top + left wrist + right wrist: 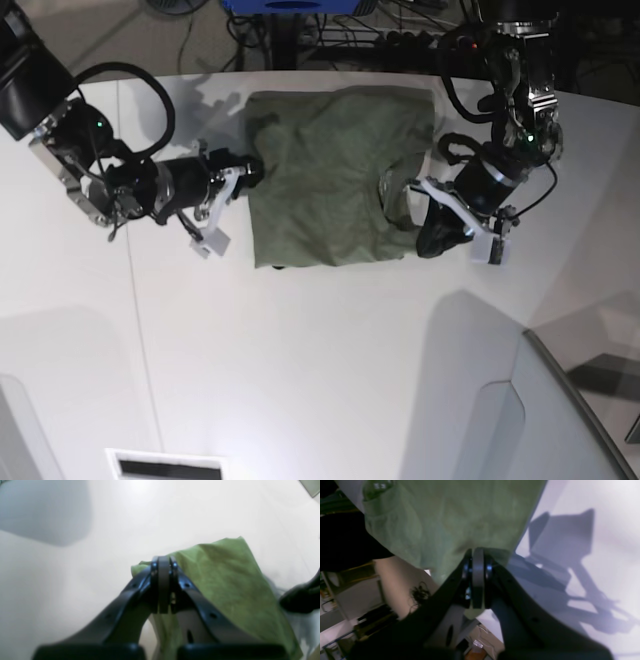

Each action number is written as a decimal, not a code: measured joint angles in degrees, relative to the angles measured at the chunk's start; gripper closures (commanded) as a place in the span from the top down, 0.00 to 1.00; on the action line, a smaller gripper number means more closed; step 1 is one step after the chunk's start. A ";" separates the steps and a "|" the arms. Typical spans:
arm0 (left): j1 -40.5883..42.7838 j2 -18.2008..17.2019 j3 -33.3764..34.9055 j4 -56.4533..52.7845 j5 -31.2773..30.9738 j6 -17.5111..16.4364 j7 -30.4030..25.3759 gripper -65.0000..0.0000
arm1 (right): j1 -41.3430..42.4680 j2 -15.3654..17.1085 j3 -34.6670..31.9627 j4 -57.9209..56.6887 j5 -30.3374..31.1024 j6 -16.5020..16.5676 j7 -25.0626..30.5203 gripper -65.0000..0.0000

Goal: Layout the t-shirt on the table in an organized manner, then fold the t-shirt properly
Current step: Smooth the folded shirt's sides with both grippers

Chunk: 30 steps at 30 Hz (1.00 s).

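Note:
The olive-green t-shirt (330, 180) lies mostly spread at the far middle of the white table (320, 350), its right side bunched. My right gripper (252, 175) is shut, empty, just over the shirt's left edge. In the right wrist view the gripper (478, 552) is over the cloth (457, 512), holding none of it, and a small printed label (380, 485) shows at the top left. My left gripper (412, 200) is shut, empty, above the bunched right edge. In the left wrist view the gripper (163, 562) is above the shirt, holding nothing.
A grey angled panel (560, 410) stands at the front right. A thin dark seam (135, 300) runs down the table's left part. A dark slot (165, 467) is at the front edge. Cables and equipment (330, 20) lie beyond the far edge.

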 measured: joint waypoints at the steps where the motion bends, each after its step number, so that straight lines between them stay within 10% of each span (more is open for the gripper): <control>1: -1.22 0.02 -0.02 -2.25 0.09 0.02 -0.35 0.00 | -0.61 0.15 -0.04 0.15 0.17 0.20 0.55 0.00; 12: -9.55 -5.11 -0.11 -19.58 -0.11 0.09 -2.21 0.00 | -2.78 2.23 -0.02 0.24 -0.02 0.00 1.95 0.00; 26: 6.19 -0.94 -16.76 4.57 -0.26 0.04 16.81 0.00 | -2.80 2.38 -0.02 -0.15 -0.11 0.02 1.95 0.00; 30: 9.31 -0.44 -18.75 5.05 -8.94 -0.15 16.26 0.56 | -2.78 2.38 -0.02 -0.17 -0.13 0.00 1.95 0.00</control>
